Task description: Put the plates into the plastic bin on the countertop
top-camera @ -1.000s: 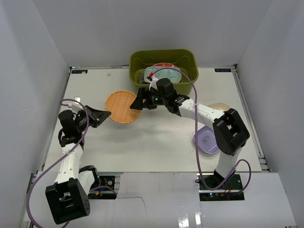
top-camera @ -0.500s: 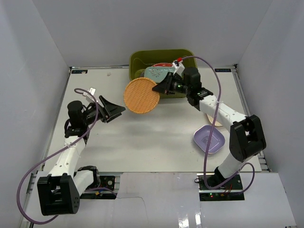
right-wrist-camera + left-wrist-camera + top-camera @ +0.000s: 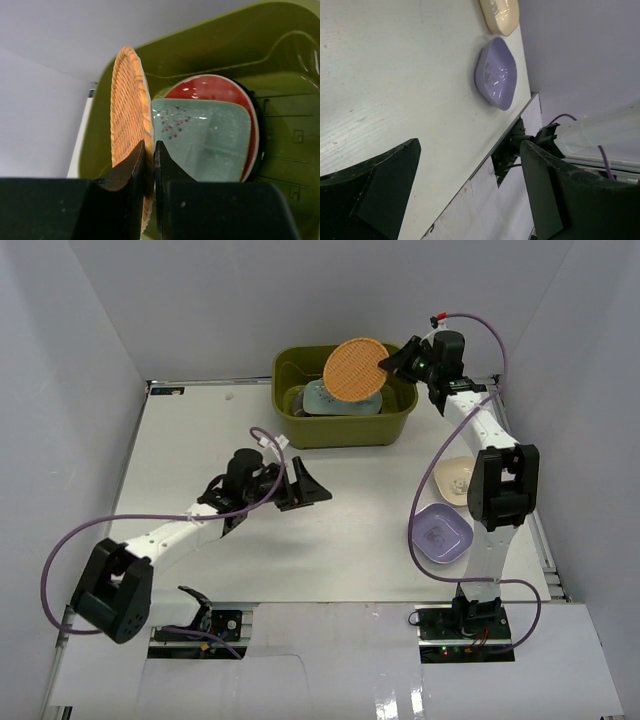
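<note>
White walls closed in an off-white worktop (image 3: 200, 440), and at its far edge stood the olive plastic bin (image 3: 345, 430), the fixed mark for everything else. The right end effector (image 3: 388, 364) was clamped on the rim of the orange woven plate (image 3: 356, 370). It held the plate on edge above the bin's open top, tilted and not yet lowered inside (the wrist camera showed the two fingers pinched tight on either side of the rim). Inside the bin already lay a mint plate (image 3: 205, 135) resting on a red one (image 3: 210, 86), with a dark edge of something beneath that I could not make out. Two plates lay outside: a cream plate (image 3: 457, 478) on the worktop to the near right of the bin, and a lavender plate (image 3: 440, 533) near it, farther from the bin. The left end effector (image 3: 308, 485) hung with its jaws spread wide and empty, in front of the bin over bare worktop. By my reckoning the job was past its middle, with one plate to release and two to fetch.
</note>
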Robot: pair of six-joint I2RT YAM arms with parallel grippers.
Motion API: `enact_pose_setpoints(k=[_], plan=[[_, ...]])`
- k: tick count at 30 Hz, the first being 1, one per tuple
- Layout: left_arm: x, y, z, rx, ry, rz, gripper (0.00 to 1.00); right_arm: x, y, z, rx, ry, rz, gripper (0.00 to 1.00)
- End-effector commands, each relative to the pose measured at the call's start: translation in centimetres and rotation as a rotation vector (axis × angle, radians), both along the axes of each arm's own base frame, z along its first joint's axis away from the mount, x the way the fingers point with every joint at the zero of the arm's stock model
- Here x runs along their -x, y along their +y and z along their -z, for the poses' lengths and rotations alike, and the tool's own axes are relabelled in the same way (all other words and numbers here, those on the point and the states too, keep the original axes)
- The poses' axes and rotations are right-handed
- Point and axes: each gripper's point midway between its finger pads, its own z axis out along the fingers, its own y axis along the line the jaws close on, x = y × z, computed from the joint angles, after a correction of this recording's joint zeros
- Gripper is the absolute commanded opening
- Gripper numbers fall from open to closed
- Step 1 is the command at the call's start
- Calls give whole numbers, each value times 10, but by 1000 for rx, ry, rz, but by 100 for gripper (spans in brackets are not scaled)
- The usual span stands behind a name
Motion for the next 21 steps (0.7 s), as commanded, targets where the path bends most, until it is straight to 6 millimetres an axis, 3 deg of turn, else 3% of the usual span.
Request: enact_pose_setpoints(k=[1, 2, 3, 4, 6, 7, 10, 13, 14, 16, 18, 19, 21], plan=[[-20, -25, 4, -72, -58, -36, 91, -16, 7, 8, 29, 20, 0, 8], [-18, -40, 1, -74, -72, -9, 91, -22, 9, 24, 34, 43, -3, 8], [-23, -47, 20, -110, -39, -16, 90, -22, 11, 29, 40, 57, -10, 8], [-23, -56, 23, -107, -35, -7, 89, -23, 13, 38, 53, 77, -15, 8], [-25, -69, 28, -95, -15, -4, 89, -24, 15, 44, 64, 83, -19, 8], [-27, -74, 42, -110, 17, -4, 88, -24, 19, 45, 70, 82, -25, 8], [-21, -98, 49, -89, 22, 38, 88, -23, 22, 59, 96, 115, -30, 9], [-13, -118, 56, -99, 26, 77, 88, -20, 24, 62, 122, 119, -30, 35], [-11, -123, 58, -101, 26, 84, 88, -19, 24, 61, 134, 115, -32, 54], [-5, -135, 63, -109, 22, 107, 88, -16, 24, 44, 135, 83, -30, 73], [-1, -143, 66, -115, 21, 124, 88, -14, 20, 30, 147, 58, -20, 82], [1, -150, 71, -124, 20, 136, 88, -11, 18, 12, 148, 25, -11, 89], [2, -157, 76, -138, 10, 144, 88, -2, 10, -16, 171, -29, 14, 91]])
